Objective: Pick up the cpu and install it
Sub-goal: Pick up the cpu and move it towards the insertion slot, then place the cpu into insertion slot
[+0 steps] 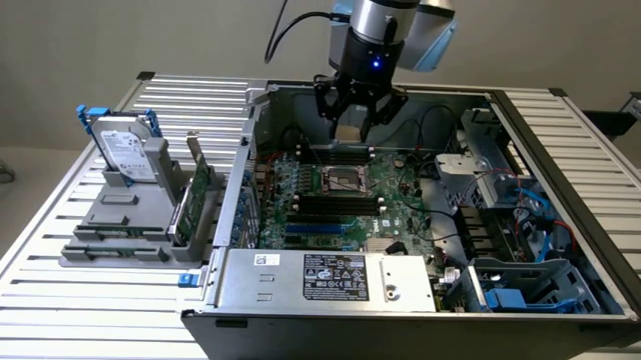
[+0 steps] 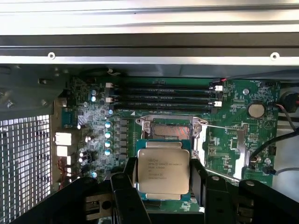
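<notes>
**A:** Gripper [image 1: 353, 129], what state?

**B:** Closed on the cpu [image 1: 349, 133]. In the wrist view the dark fingers [image 2: 125, 189] press against two opposite edges of the cpu [image 2: 163, 169]. Its metal top faces up, with printed lettering visible.

**A:** Position of the cpu?

**B:** It is in the air inside the open case [image 1: 401, 334], above the motherboard [image 1: 401, 214], and touches nothing but the fingers. It hangs roughly level. In the exterior view it sits over the socket [image 1: 346, 180], a little toward the case's far wall. In the wrist view one edge of the cpu overlaps the socket's metal frame [image 2: 170, 130].

**A:** Socket condition?

**B:** The contact field is exposed inside the frame. The memory slots [image 2: 163, 95] run just beside it on the board.

**A:** Other items to note?

**B:** The hard drive [image 1: 125, 154] stands upright in a grey holder [image 1: 120, 225] on the slatted table [image 1: 60, 300]. It is outside the case, near the table's edge on the exterior view's left, and well apart from the gripper.
</notes>
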Motion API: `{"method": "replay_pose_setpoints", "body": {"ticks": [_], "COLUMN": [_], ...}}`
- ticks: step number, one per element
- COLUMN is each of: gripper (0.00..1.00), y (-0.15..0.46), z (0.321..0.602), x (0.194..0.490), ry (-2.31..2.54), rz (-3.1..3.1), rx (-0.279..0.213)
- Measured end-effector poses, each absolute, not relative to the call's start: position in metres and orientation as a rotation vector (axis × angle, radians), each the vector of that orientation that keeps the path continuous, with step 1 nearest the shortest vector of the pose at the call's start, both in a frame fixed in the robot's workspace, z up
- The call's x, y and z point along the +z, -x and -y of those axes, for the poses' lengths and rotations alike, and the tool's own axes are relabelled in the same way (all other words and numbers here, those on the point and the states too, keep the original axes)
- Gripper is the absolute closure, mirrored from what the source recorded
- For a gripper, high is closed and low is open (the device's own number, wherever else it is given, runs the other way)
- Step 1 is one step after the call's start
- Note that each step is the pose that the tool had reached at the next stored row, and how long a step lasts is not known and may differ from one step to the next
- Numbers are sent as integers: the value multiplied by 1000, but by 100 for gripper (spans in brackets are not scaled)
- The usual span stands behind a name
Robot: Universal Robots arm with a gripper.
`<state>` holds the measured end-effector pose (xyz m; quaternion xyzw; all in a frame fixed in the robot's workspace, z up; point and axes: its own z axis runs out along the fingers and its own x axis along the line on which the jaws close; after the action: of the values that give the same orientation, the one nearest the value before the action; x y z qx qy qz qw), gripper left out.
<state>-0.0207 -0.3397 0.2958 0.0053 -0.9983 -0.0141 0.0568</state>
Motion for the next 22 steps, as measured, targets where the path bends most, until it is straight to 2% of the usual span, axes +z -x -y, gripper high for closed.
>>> {"method": "replay_pose_setpoints", "body": {"ticks": [6,22], "gripper": [45,45], "y": [14,14], "z": [339,339], "x": [286,286], "ry": [-16,-16], "rz": [3028,3026], "rx": [-43,-37]}}
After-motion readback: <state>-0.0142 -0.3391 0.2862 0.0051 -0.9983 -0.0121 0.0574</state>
